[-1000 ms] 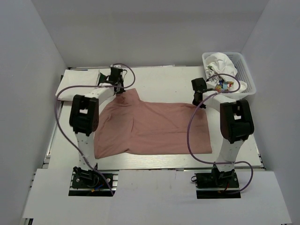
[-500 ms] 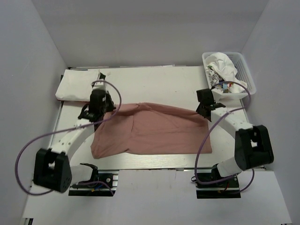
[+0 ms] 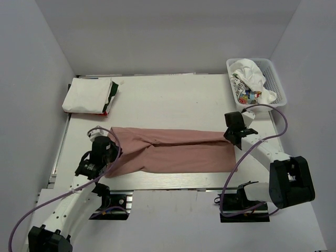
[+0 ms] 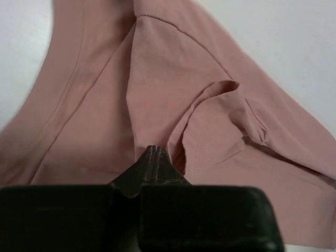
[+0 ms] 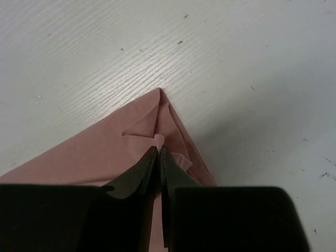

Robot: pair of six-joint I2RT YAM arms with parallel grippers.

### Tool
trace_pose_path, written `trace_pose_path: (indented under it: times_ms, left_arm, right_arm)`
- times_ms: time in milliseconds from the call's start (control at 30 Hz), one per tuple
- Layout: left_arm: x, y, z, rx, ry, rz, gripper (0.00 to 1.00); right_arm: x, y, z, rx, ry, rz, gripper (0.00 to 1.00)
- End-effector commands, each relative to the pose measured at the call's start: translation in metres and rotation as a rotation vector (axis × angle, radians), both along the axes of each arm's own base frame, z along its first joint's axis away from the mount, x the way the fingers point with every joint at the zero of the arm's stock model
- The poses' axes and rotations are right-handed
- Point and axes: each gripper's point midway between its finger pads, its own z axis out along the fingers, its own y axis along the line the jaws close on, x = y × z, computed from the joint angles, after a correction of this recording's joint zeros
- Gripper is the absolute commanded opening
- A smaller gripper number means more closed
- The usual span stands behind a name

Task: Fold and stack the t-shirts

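Observation:
A dusty-pink t-shirt [image 3: 173,149] lies folded into a long band across the middle of the table. My left gripper [image 3: 109,153] is at its left end, shut on a fold of the cloth [image 4: 157,79]; its tips [image 4: 152,149] are pressed together. My right gripper [image 3: 231,139] sits at the band's far right corner. In the right wrist view its jaws [image 5: 158,148] are all but closed, with a nub of the pink cloth [image 5: 105,152] pinched at the tips. A folded white t-shirt [image 3: 89,96] tops a small stack at the back left.
A white lattice basket [image 3: 276,79] stands at the back right, holding crumpled white printed t-shirts [image 3: 249,73]. White walls close in the table on three sides. The right arm's purple cable [image 3: 273,113] loops near the basket.
Both grippers pulled the shirt's far edge toward the near side, folding the wide spread into a narrow band. Both arms swung outward and low.

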Motion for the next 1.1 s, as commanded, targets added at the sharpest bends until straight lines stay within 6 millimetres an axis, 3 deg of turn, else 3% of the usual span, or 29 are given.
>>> trace_pose_path:
  times_ms: [0, 67, 100, 133, 167, 200, 233, 300, 333, 367, 433, 467, 500, 533, 633, 733, 867, 933, 1000, 1067]
  left_arm:
    - [-0.039, 0.002, -0.029, -0.068, 0.195, 0.081, 0.01]
    - [-0.047, -0.015, -0.032, -0.159, 0.238, 0.033, 0.26]
    - [-0.053, -0.016, -0.038, -0.16, 0.284, 0.037, 0.61]
    - [-0.055, -0.01, -0.039, -0.143, 0.306, 0.073, 0.71]
    - [-0.051, -0.009, -0.028, -0.141, 0.304, 0.092, 0.79]
    - [-0.052, -0.01, -0.027, -0.13, 0.332, 0.087, 0.81]
    - [-0.042, -0.013, -0.01, -0.135, 0.296, 0.075, 0.82]
    - [-0.03, -0.014, 0.005, -0.12, 0.261, 0.059, 0.82]
    - [-0.019, -0.019, 0.019, -0.126, 0.214, 0.031, 1.0]
    - [-0.01, -0.02, 0.022, -0.096, 0.194, -0.004, 1.0]
    - [0.018, -0.033, 0.047, -0.097, 0.085, -0.077, 1.0]
    - [0.026, -0.035, 0.05, -0.066, 0.069, -0.119, 1.0]
    - [0.034, -0.042, 0.038, -0.041, 0.108, -0.172, 1.0]
    - [0.046, -0.045, 0.046, -0.024, 0.1, -0.188, 1.0]
    - [0.069, -0.052, 0.021, 0.017, 0.188, -0.216, 1.0]
    - [0.084, -0.077, -0.006, -0.008, 0.23, -0.314, 1.0]
    - [0.088, -0.097, -0.023, -0.02, 0.272, -0.381, 1.0]
    - [0.085, -0.108, -0.02, -0.009, 0.261, -0.423, 1.0]
    - [0.075, -0.117, -0.019, -0.011, 0.258, -0.477, 1.0]
    - [0.05, -0.123, -0.028, -0.028, 0.316, -0.546, 1.0]
  right_arm:
    - [-0.009, -0.014, -0.005, -0.026, 0.013, -0.076, 0.12]
    - [-0.012, -0.018, -0.006, -0.031, 0.027, -0.09, 0.41]
    - [-0.009, -0.018, -0.001, -0.028, 0.013, -0.091, 0.58]
    - [-0.014, -0.019, -0.002, -0.031, 0.037, -0.091, 0.75]
    - [-0.008, -0.017, 0.008, -0.024, 0.013, -0.096, 0.8]
    - [-0.009, -0.019, 0.01, -0.038, 0.019, -0.096, 0.83]
    - [-0.011, -0.019, 0.016, -0.053, 0.019, -0.07, 0.9]
    - [-0.004, -0.008, 0.029, -0.019, -0.008, -0.016, 0.9]
    - [-0.001, 0.0, 0.035, -0.006, -0.019, 0.052, 0.9]
    - [-0.001, 0.014, 0.036, 0.022, -0.023, 0.116, 0.9]
    - [0.005, 0.033, 0.042, 0.06, -0.068, 0.228, 0.9]
    - [0.005, 0.05, 0.043, 0.099, -0.078, 0.302, 0.9]
    - [0.001, 0.06, 0.039, 0.121, -0.07, 0.364, 0.9]
    - [0.006, 0.068, 0.04, 0.126, -0.1, 0.409, 0.9]
    - [0.003, 0.085, 0.028, 0.151, -0.076, 0.503, 0.9]
    - [0.001, 0.095, 0.023, 0.183, -0.067, 0.543, 0.9]
    - [-0.001, 0.092, 0.016, 0.182, -0.044, 0.527, 0.9]
    - [0.0, 0.088, 0.014, 0.164, -0.041, 0.507, 0.9]
    - [0.001, 0.085, 0.015, 0.163, -0.045, 0.484, 0.9]
    - [-0.001, 0.082, 0.011, 0.156, -0.028, 0.467, 0.9]
